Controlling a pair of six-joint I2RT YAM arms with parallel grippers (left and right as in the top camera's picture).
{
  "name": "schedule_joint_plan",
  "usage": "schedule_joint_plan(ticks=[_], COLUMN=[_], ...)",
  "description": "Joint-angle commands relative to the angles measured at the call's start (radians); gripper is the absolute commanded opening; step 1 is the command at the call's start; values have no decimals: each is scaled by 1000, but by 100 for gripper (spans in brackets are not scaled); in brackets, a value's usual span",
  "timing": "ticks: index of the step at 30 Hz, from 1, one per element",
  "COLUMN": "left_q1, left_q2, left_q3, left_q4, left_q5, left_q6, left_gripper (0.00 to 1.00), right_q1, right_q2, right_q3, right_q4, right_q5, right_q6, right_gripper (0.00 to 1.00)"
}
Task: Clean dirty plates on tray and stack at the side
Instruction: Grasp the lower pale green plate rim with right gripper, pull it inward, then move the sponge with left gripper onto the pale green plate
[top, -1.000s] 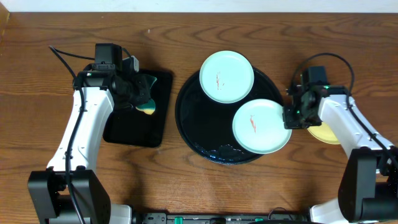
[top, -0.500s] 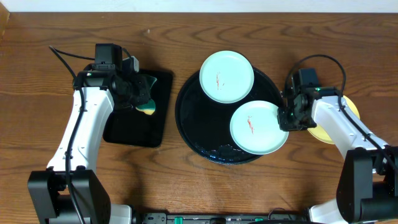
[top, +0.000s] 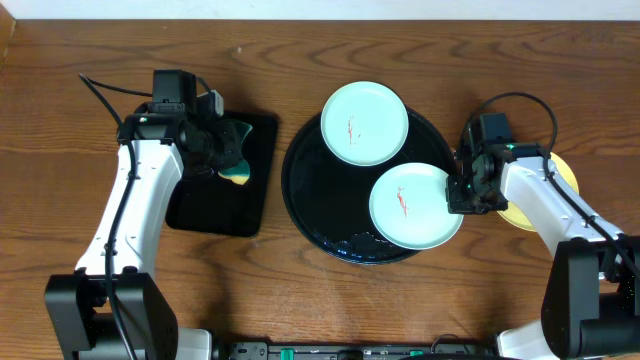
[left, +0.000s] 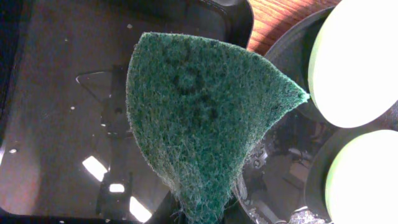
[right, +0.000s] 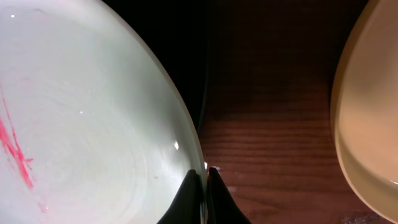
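Observation:
Two pale mint plates lie on the round black tray: one at the back, one at the front right, each with a red smear at centre. My right gripper is shut on the front plate's right rim, and in the right wrist view a finger sits on each side of that rim. A pale yellow plate rests on the wood to the right, partly under my right arm. My left gripper hovers over the rectangular tray, shut on a green scouring sponge.
The small rectangular black tray lies left of the round tray, a narrow strip of wood between them. Bare wooden table shows between the round tray's right rim and the yellow plate.
My right gripper has shifted slightly left and the front mint plate has slid a little left with it on the tray. The left arm and sponge have stayed put.

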Motion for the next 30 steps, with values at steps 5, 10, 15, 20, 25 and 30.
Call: schedule_joint_plan(ticks=[5,10,15,20,25,30], left_q1=[3,3,3,2,-8,-69], left_q2=[-9,-10,-12,-13,-18,-37], left_q3=[23,23,23,23,23,23], left_q4=[-2,-6,-28,-55,-71,-77], left_q5=[-7,-6,-6,-6,-47,-164], left_q6=[18,18,17,16,-27,-61], left_gripper=[7,7,7,8,8,7], right_q1=[66,193,313,381,403,403], right_q2=[-8,-8,-6,19,90,147], right_q3=[21,80,84,84,84,84], right_q4=[-56,-76,-28,21,2,-24], right_q5=[-40,-58,-51,-50,-51,-60], right_q6=[20,122,272,417,533,547], right_gripper=[1,1,1,1,1,1])
